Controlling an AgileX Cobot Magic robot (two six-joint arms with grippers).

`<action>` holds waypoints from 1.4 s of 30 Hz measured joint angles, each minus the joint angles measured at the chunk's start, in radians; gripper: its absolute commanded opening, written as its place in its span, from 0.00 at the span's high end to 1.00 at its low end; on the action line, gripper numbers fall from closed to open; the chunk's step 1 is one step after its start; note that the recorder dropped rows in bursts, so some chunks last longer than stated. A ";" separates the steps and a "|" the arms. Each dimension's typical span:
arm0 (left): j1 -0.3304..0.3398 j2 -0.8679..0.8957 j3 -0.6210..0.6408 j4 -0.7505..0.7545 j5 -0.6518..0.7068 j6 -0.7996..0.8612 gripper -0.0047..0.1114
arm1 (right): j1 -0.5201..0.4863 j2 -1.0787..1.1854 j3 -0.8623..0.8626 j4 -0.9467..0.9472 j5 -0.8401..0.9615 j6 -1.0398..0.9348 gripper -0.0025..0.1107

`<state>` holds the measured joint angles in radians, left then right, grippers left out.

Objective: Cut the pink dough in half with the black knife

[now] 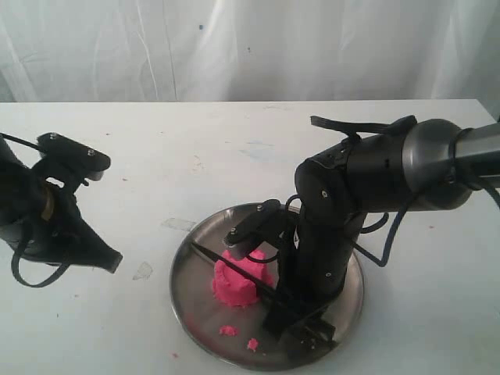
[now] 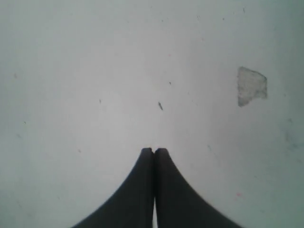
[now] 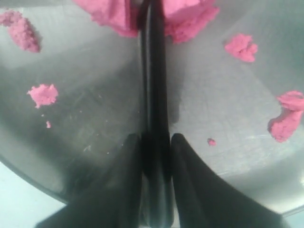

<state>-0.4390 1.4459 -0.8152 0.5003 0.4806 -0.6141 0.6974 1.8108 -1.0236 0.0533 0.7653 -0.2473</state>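
Note:
The pink dough [image 1: 238, 280] stands as a lump in the middle of the round steel plate [image 1: 186, 269]. The black knife [image 1: 205, 253] lies across the dough, its pointed tip sticking out on the far-left side. In the right wrist view the dark blade [image 3: 151, 57] runs into the dough [image 3: 111, 14], with pink on both sides of it. My right gripper [image 3: 154, 138] is shut on the knife's handle, low over the plate's near-right part [image 1: 301, 319]. My left gripper [image 1: 109, 259] hovers over bare table, left of the plate, fingers pressed together [image 2: 154, 150] and holding nothing.
Small pink crumbs [image 1: 228, 330] lie on the plate near its front, and several more crumbs [image 3: 42, 94] show around the knife. A pale scuffed patch [image 2: 251, 85] marks the white table [image 1: 156, 156]. A white curtain hangs behind the table.

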 measured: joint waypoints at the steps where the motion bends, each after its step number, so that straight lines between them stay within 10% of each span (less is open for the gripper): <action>1: 0.000 -0.013 0.000 -0.047 0.022 0.005 0.96 | 0.000 0.000 0.000 0.000 0.000 0.000 0.98; 13: 0.000 -0.039 0.000 -0.445 -0.093 0.360 0.96 | 0.000 0.000 -0.002 0.021 0.012 0.000 0.98; 42: 0.000 -0.039 0.000 -0.470 -0.103 0.405 0.96 | 0.000 0.000 -0.022 0.009 0.062 0.003 0.98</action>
<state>-0.4390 1.4069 -0.8152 0.0299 0.3775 -0.2090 0.6974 1.8108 -1.0453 0.0622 0.8276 -0.2446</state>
